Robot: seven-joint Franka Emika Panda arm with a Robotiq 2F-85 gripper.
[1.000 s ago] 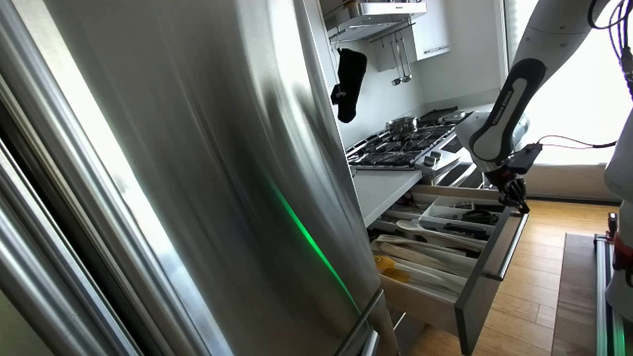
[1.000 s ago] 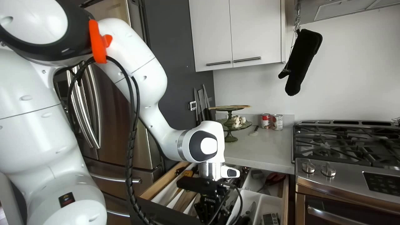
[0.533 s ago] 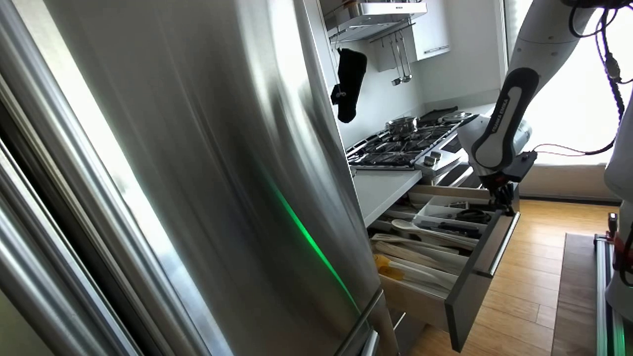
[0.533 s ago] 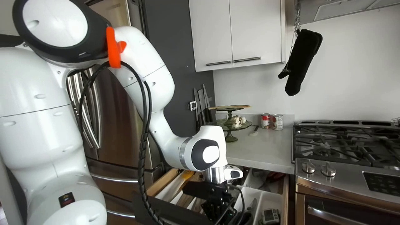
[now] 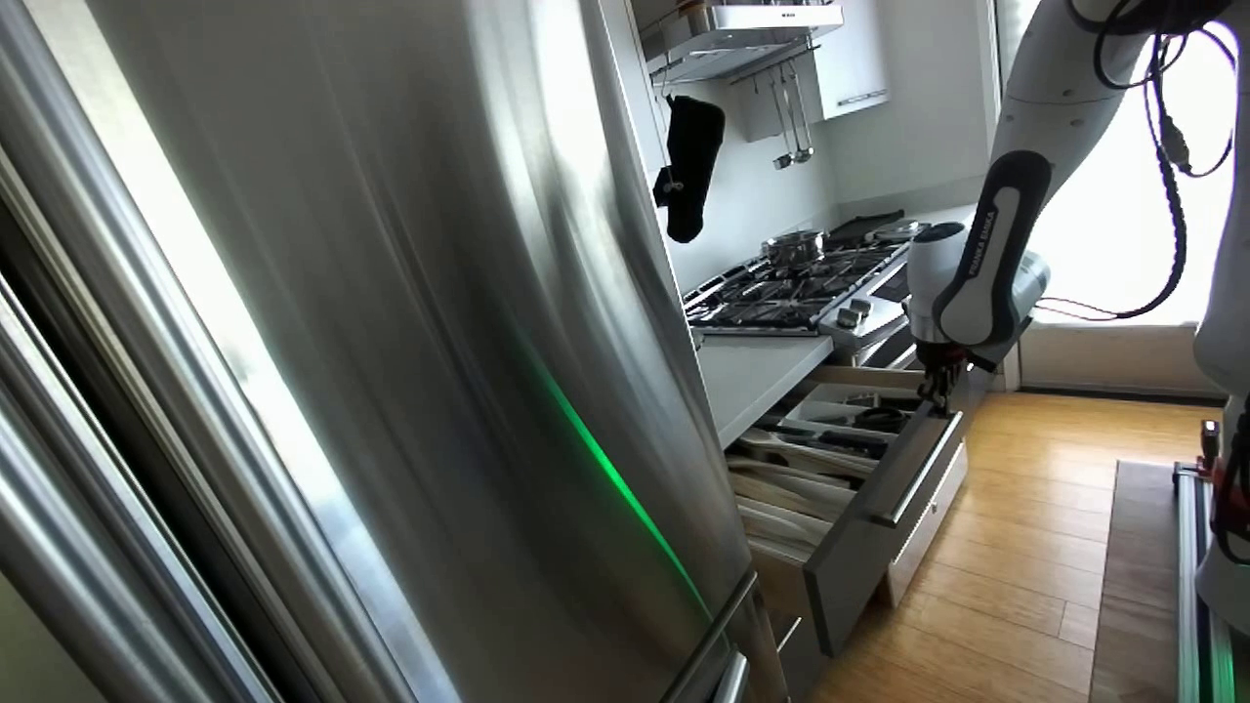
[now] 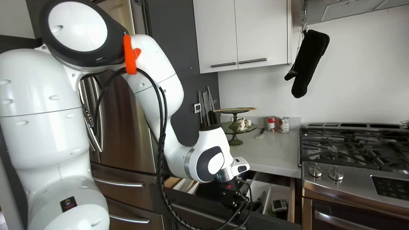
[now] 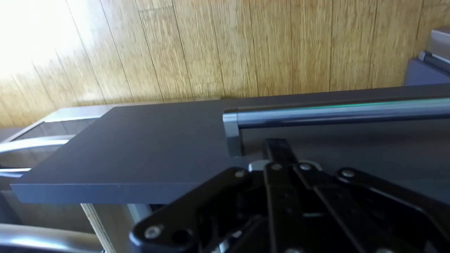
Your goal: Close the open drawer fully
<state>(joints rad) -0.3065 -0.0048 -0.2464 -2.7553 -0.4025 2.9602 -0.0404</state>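
Note:
The drawer is open and slid partly out. Its grey front panel (image 5: 859, 552) shows in both exterior views (image 6: 271, 220) and fills the middle of the wrist view (image 7: 168, 144). The bar handle (image 5: 923, 478) runs along the front and shows in the wrist view (image 7: 334, 112). The pale cutlery tray (image 5: 815, 412) with utensils lies inside. My gripper (image 5: 937, 402) is shut and empty, pointing down at the panel's top edge near one handle end. In the wrist view the fingertips (image 7: 279, 144) overlap the panel beside the handle; whether they touch it I cannot tell.
The steel fridge (image 5: 439, 342) stands beside the drawer. A stove (image 6: 351, 153) and a counter (image 6: 271, 153) flank it. The stove's pale lower front shows beyond the front panel. Wooden floor (image 5: 1016, 566) lies in front.
The drawer has slid inward toward the cabinet, and my gripper has moved in with it along the panel's top. More of the stove's pale lower front now shows.

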